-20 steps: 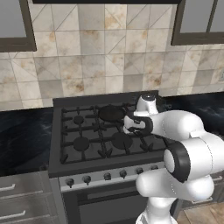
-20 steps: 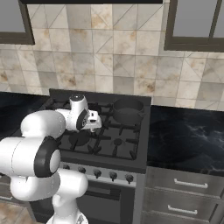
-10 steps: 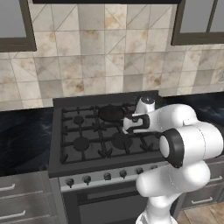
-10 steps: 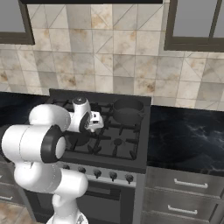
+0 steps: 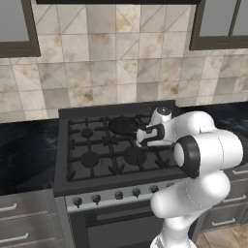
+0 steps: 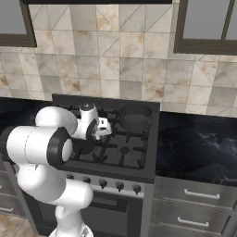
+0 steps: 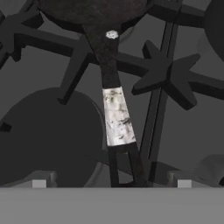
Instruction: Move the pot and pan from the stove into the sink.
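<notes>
The black pan (image 5: 123,126) sits on the stove's (image 5: 89,162) back middle burner, its straight handle pointing toward the front right. In the hand view the pan (image 7: 92,9) is at the top and the handle's silvery section (image 7: 116,116) runs down the middle. My gripper (image 7: 111,183) hangs open just above the handle's tip, one fingertip (image 7: 39,182) on each side, touching nothing. It also shows over the grates from both bases, gripper (image 5: 142,137) and gripper (image 6: 102,127). The dark pot (image 6: 135,115) stands on the back right burner. The sink is out of view.
Black marbled counter flanks the stove on the left (image 5: 24,145) and on the right (image 6: 199,139), with grey drawers (image 6: 196,194) below. A row of knobs (image 5: 118,195) lines the front strip. Tiled wall and cabinets rise behind. Raised cast-iron grates (image 7: 166,74) lie under the hand.
The arm's elbow has swung up and round while the hand edged slightly closer over the pan's handle. The jaws stayed open; pan and pot have not moved.
</notes>
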Available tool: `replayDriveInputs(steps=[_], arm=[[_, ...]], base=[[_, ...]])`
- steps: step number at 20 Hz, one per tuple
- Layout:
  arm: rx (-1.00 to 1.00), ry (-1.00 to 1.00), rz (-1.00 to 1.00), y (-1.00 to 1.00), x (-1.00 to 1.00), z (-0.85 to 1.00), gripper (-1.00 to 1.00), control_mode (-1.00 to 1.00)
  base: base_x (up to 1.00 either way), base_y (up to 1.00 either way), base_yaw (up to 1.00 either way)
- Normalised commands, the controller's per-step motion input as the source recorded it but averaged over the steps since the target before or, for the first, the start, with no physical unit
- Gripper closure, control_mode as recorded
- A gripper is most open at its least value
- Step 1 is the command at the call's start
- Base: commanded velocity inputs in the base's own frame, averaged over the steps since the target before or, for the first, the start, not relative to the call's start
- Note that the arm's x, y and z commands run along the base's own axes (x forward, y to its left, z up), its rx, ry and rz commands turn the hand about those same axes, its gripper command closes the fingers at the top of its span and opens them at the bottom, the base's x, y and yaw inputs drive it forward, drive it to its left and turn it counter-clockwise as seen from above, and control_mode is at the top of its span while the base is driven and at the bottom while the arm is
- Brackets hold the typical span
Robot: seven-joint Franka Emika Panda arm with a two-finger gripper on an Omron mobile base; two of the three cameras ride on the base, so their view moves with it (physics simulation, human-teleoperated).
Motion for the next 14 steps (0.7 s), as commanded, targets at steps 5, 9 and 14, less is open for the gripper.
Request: replayDriveInputs(steps=[5, 9, 14], arm=[[0.0, 0.0, 0.0, 0.0, 0.0, -0.04, -1.0, -1.0], [-0.02, 0.0, 0.0, 0.0, 0.01, -0.3, -1.0, -1.0], [-0.01, 0.0, 0.0, 0.0, 0.08, -0.24, -1.0, -1.0]], base=[[0.0, 0.0, 0.0], [0.0, 0.0, 0.0], [0.0, 0.0, 0.0]])
